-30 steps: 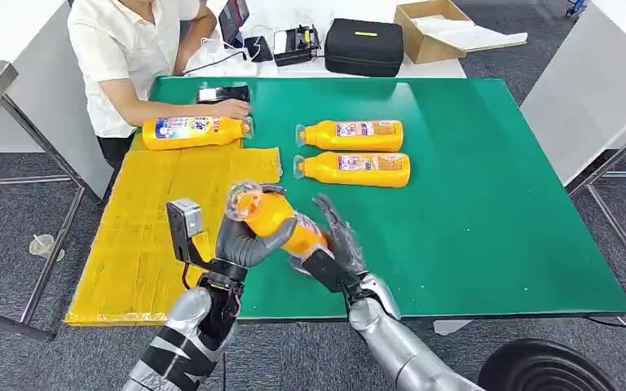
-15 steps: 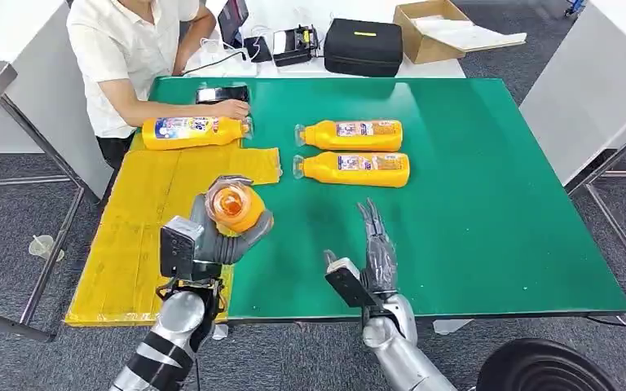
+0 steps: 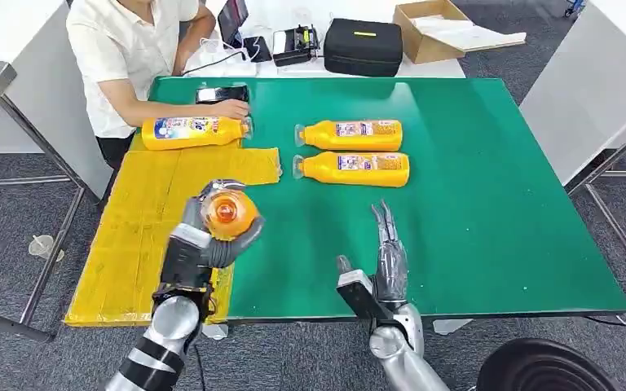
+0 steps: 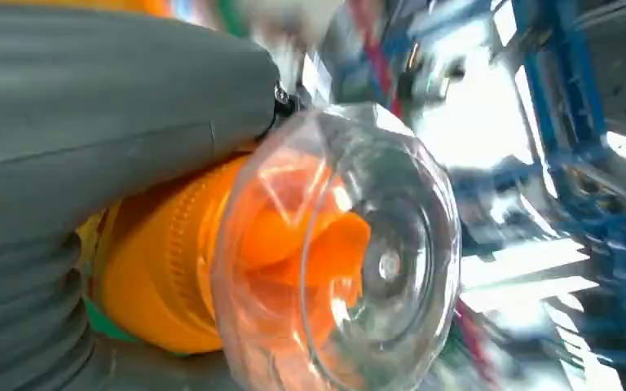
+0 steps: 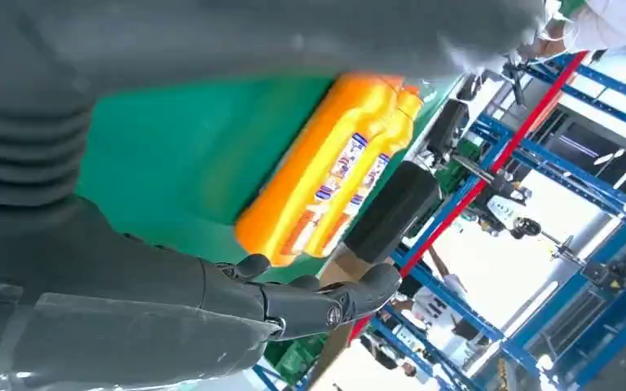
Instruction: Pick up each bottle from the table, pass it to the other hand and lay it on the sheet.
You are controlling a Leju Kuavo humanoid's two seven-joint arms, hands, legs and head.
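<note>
My left hand (image 3: 212, 240) grips an orange bottle (image 3: 228, 213) with a clear cap, its cap end toward the camera, above the right edge of the yellow sheet (image 3: 143, 236). The left wrist view has that clear cap (image 4: 350, 261) close up beside the grey thumb. My right hand (image 3: 385, 252) is open, fingers straight, over the green table (image 3: 489, 204) near its front edge. Two orange bottles (image 3: 352, 134) (image 3: 354, 169) lie side by side mid-table, and the right wrist view catches them (image 5: 326, 175). Another bottle (image 3: 194, 131) lies at the sheet's far end.
A person in a white shirt (image 3: 134, 57) sits at the far left, one hand beside the far bottle's cap. A black case (image 3: 364, 46), a cardboard box (image 3: 432, 28) and small devices stand behind the table. A dark round object (image 3: 542, 366) sits at lower right.
My right hand let go of the bottle and drew back to the right, fingers straightening. My left hand carried the bottle left toward the sheet, turning its cap toward the camera.
</note>
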